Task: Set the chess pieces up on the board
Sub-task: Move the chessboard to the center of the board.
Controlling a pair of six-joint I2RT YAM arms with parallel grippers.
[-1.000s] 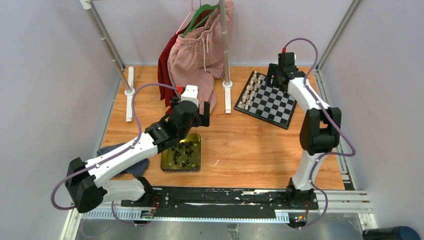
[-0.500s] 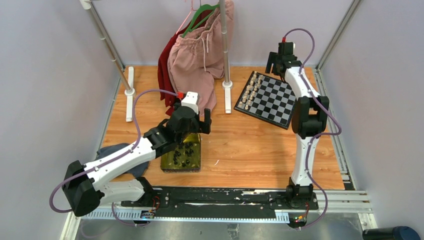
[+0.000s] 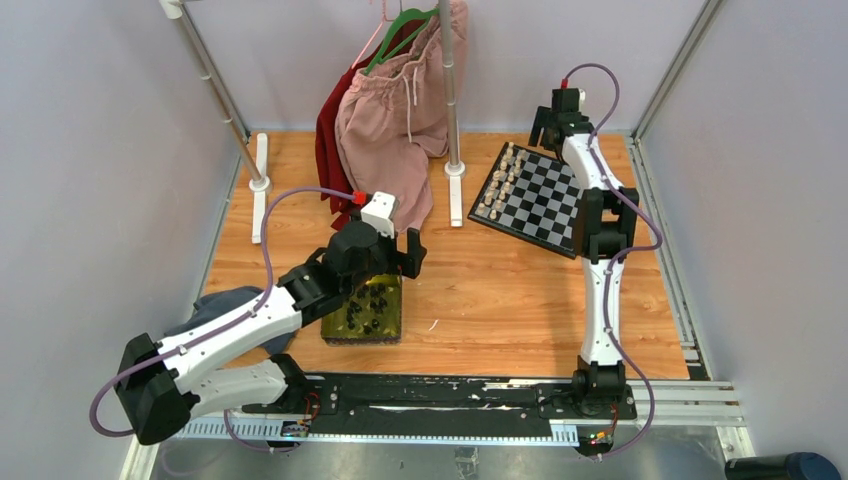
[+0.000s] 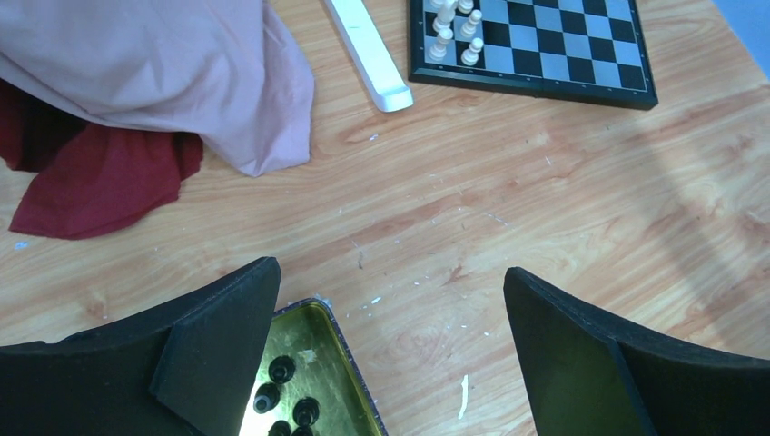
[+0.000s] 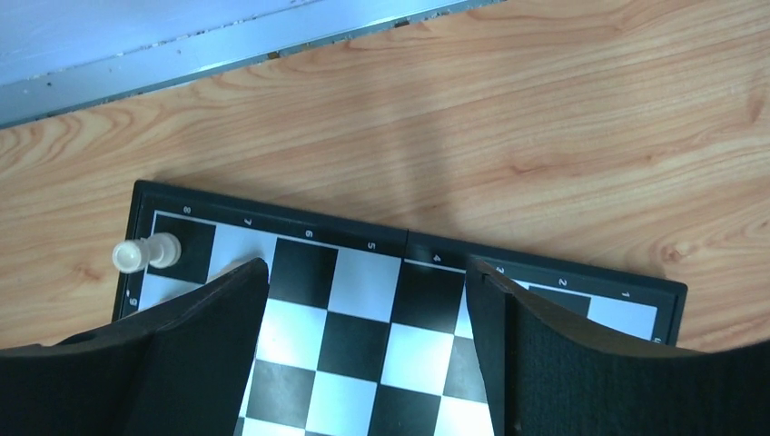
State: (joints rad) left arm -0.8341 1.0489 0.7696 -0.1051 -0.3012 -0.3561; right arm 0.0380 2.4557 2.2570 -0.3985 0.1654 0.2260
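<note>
at seven o'clock the black chess pieces [image 3: 370, 300] lie in the yellow tray [image 3: 335, 338], with the left gripper [image 4: 390, 291] spread and empty just above. best to drop straight onto one outlying piece and pinch low. the right gripper [image 5: 368, 272], spread too, hovers over the board [image 3: 545, 205] at one o'clock.

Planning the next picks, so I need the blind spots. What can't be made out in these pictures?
Black chess pieces: too small in the top view to count or name; the left arm overlaps their tray, and the left wrist view's bottom edge cuts it off.
Board: the right arm hides its right side from above; the right wrist view shows only one edge strip.
White pieces: kinds too small to tell from above.
</note>
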